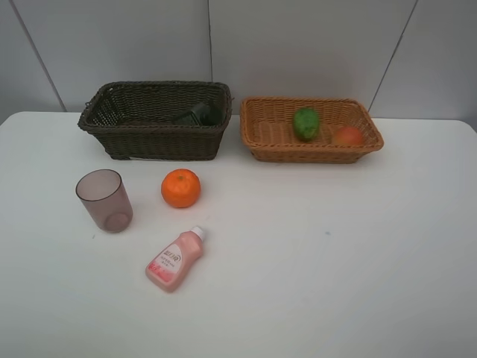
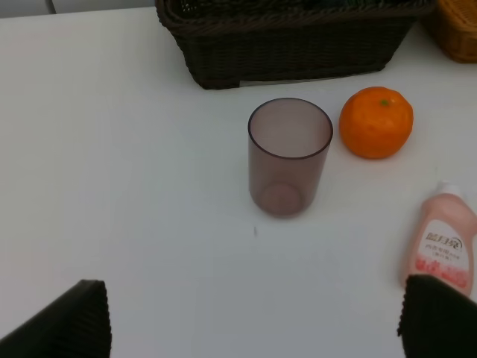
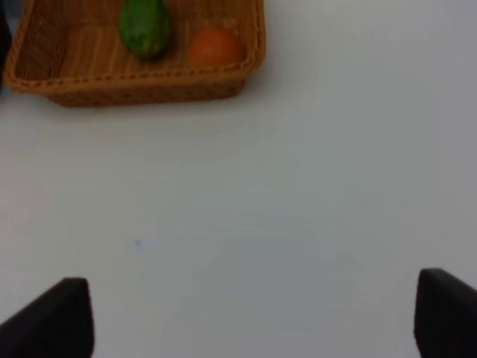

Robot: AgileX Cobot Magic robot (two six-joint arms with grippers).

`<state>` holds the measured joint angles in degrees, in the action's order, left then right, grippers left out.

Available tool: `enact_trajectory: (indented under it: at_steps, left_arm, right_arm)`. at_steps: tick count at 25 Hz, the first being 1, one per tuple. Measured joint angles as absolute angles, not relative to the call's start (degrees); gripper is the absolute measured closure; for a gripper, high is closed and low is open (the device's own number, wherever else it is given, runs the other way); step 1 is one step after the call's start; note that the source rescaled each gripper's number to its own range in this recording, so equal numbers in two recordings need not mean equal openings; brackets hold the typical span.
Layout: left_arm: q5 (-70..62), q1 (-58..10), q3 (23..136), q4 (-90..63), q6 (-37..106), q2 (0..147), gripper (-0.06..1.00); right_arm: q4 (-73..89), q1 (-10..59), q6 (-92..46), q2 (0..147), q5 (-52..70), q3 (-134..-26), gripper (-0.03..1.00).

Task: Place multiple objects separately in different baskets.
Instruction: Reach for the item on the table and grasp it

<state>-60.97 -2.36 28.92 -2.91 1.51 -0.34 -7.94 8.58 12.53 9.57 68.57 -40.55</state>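
from above: white counter (image 1: 313, 261) against a pale panelled wall; near its far edge the dark basket (image 1: 153, 142) holds a grey bottle (image 1: 197, 114), the tan basket (image 1: 283, 153) a green fruit (image 1: 305, 123) and mango (image 1: 347, 136); cup (image 1: 104, 200), orange (image 1: 180, 188) and pink bottle (image 1: 175, 261) sit apart front-left, open surface to the right. left wrist: my left fingers (image 2: 67, 324) spread wide, empty, cup ahead. right wrist: my right fingers (image 3: 52, 321) apart, empty.
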Motion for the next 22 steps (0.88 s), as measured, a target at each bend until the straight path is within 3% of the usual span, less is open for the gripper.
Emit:
enact_trajectory:
  at_steps: [11,22]
  left_arm:
    - [-60.97,-2.36,28.92,-2.91,1.51,-0.34,-0.06]
    - [-60.97,-2.36,28.92,-2.91,1.51,-0.34,-0.06]
  right_arm:
    - [-12.67,8.58,12.42,-0.20,67.21,-40.36,0.09]
    - [-9.55,8.58,12.41,-0.22,59.89,-31.19,0.09]
